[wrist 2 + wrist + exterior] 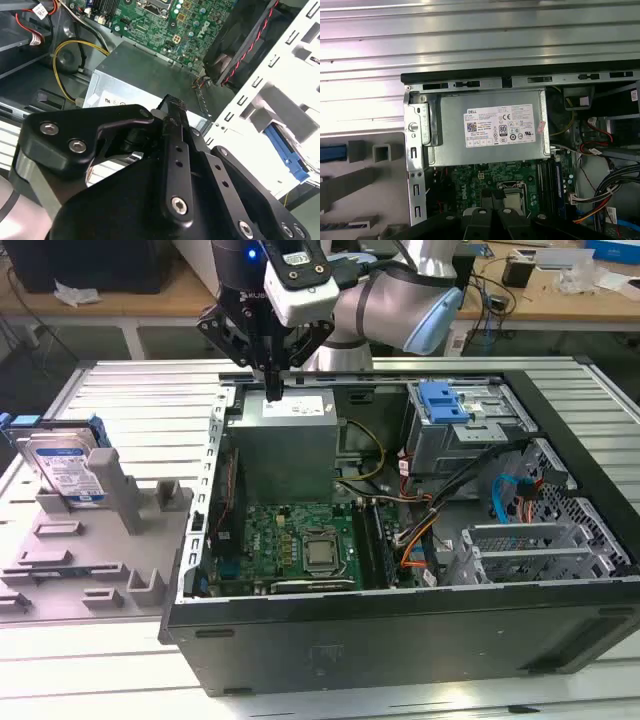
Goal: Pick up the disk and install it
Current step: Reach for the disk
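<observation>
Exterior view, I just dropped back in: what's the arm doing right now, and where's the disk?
The arm's gripper hangs over the power supply inside the open computer case, fingers closed and holding nothing. The disk stands upright in the grey holder outside the case, at the exterior view's left, not yet picked up. The blue-handled drive cage sits inside the case toward the exterior view's right.

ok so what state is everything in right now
disk, upright in the grey holder, not held
gripper, jaws shut, empty, above the power supply
computer case, on its side, panel off
drive cage, mounted in the case
</observation>
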`<state>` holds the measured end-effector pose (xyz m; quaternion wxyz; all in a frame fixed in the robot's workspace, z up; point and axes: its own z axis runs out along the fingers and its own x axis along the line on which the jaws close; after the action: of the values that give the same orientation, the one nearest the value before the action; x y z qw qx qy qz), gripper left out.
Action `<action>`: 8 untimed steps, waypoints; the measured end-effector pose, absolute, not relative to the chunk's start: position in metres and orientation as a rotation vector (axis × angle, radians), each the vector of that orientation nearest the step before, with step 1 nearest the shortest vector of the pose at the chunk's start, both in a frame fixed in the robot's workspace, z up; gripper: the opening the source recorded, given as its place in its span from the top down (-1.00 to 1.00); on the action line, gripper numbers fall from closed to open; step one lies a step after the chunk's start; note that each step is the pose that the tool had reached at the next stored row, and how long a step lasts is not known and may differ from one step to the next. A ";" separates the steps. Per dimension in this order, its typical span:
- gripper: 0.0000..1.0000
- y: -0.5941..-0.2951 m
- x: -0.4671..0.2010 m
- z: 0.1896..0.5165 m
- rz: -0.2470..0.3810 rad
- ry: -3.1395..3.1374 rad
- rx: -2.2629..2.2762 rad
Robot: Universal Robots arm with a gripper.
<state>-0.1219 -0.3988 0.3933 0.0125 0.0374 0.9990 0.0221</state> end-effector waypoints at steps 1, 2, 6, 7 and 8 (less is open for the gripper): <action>0.79 -0.399 -0.122 0.393 0.069 3.114 0.117; 0.79 -0.399 -0.122 0.393 0.069 3.114 0.117; 0.79 -0.399 -0.122 0.393 0.069 3.114 0.117; 0.79 -0.399 -0.122 0.393 0.069 3.114 0.117; 0.79 -0.399 -0.122 0.393 0.069 3.114 0.117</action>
<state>-0.1219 -0.3989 0.3933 0.0125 0.0374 0.9990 0.0221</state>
